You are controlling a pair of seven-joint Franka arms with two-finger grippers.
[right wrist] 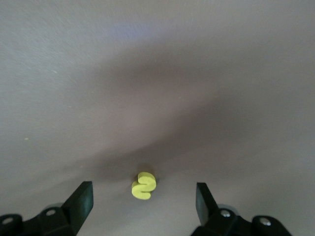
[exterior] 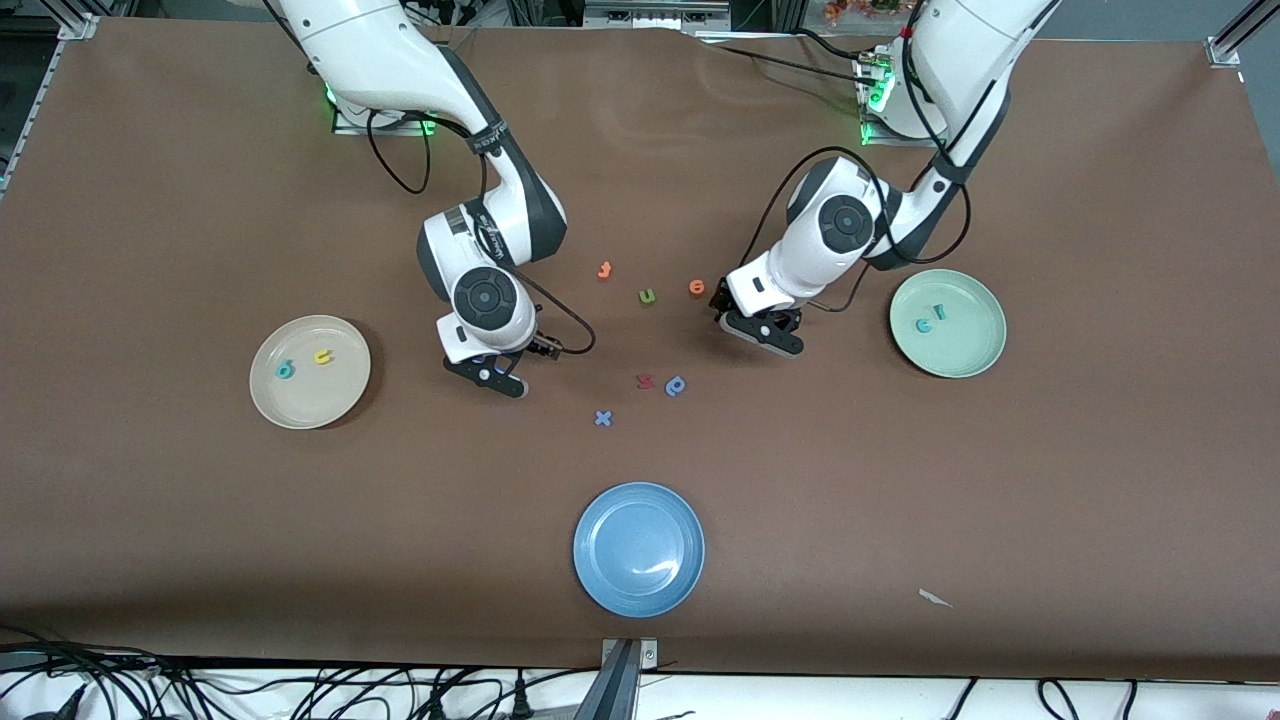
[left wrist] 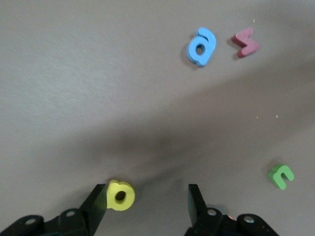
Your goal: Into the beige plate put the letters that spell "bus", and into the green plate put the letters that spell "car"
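Two open grippers, left gripper (left wrist: 146,202) and right gripper (right wrist: 144,201), flank small yellow foam letters (right wrist: 143,186).

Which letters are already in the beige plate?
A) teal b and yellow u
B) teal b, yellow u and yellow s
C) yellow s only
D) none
A: the beige plate holds the teal b and yellow u; the yellow s lies on the table between the right gripper's open fingers.

Even overhead light on the brown surface (exterior: 200,550), white glare spot on the blue plate (exterior: 639,549), soft shadows beneath both arms, green lamps glowing at the bases, wrist views dimmer and slightly soft, broad dark shadow bands beside each end effector.
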